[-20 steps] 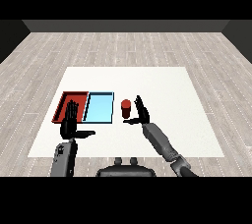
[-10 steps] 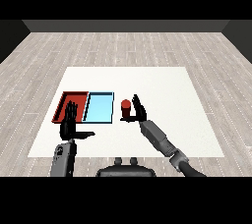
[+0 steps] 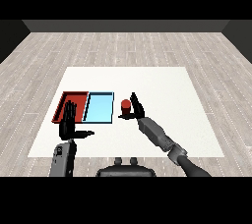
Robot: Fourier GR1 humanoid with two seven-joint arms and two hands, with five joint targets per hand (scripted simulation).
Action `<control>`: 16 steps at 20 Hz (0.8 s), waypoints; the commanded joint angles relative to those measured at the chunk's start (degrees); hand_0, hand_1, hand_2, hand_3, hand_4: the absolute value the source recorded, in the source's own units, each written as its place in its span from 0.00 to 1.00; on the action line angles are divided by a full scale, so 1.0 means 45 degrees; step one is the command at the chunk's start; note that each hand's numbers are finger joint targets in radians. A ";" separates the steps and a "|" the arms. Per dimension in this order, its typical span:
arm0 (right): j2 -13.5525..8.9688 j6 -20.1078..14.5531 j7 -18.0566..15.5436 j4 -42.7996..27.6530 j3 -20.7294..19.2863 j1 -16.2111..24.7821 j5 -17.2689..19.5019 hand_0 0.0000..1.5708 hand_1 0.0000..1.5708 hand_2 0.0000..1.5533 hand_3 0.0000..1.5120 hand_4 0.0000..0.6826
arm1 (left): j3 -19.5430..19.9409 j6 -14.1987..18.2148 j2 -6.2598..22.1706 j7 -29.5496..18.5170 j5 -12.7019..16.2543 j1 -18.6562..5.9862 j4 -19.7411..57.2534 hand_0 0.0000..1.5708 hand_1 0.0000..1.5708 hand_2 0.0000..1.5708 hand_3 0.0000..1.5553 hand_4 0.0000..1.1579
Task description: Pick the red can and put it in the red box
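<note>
1. Head view: the white table [image 3: 147,78] carries two trays side by side at its left half, the red tray [image 3: 65,105] on the outside and the blue tray [image 3: 100,107] touching its right edge.
2. The red can [image 3: 126,105] stands upright on the table just to the right of the blue tray, outside both trays.
3. The right hand [image 3: 135,109] comes in from the lower right on a grey forearm and sits against the can's right side. Its fingers point up and lean a little toward the can, with a lower part of the hand reaching under the can's near side. Whether the fingers are wrapped round the can or only beside it I cannot tell, since the dark hand hides the contact.
4. The can's base looks level with the table; no gap under it can be made out.
5. The left hand [image 3: 68,122] is raised at the table's near left edge, in front of the red tray's near rim. Its fingers are straight and upright, the thumb sticks out to the right, and it holds nothing.
6. The two hands are well apart, with the blue tray lying between them.
</note>
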 commanded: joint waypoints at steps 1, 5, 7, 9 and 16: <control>0.0000 0.0234 -0.0184 0.0483 0.0651 -0.0272 -0.1124 0.00 0.00 0.00 0.00 0.00 | 0.0157 -0.0059 0.0164 0.0201 0.0133 -0.0436 0.0221 0.00 0.00 0.00 0.00 0.00; 0.0000 0.0048 -0.0163 0.0959 0.1122 -0.0890 -0.1510 0.00 0.00 0.00 0.00 0.00 | -0.0115 0.0277 -0.0180 0.0013 -0.0228 0.0088 -0.0183 0.00 0.00 0.00 0.00 0.00; 0.0000 -0.0178 -0.0182 0.0593 0.1309 -0.0661 -0.1600 0.00 0.00 0.00 0.00 0.00 | -0.0044 0.0575 -0.0118 0.0200 -0.0416 -0.0491 -0.0028 0.00 0.00 0.00 0.00 0.00; 0.0000 -0.0272 0.0327 0.0390 0.1647 -0.1203 -0.2114 0.00 0.00 0.00 0.00 0.00 | 0.0774 -0.0327 0.0636 -0.0159 0.0387 -0.0398 0.0464 0.00 0.00 0.00 0.00 0.00; 0.0000 -0.1311 0.0417 0.0580 0.2826 -0.1457 -0.3117 0.00 0.00 0.00 0.00 0.00 | 0.0382 -0.0019 0.0193 -0.0186 0.0120 -0.0093 0.0190 0.00 0.00 0.00 0.00 0.00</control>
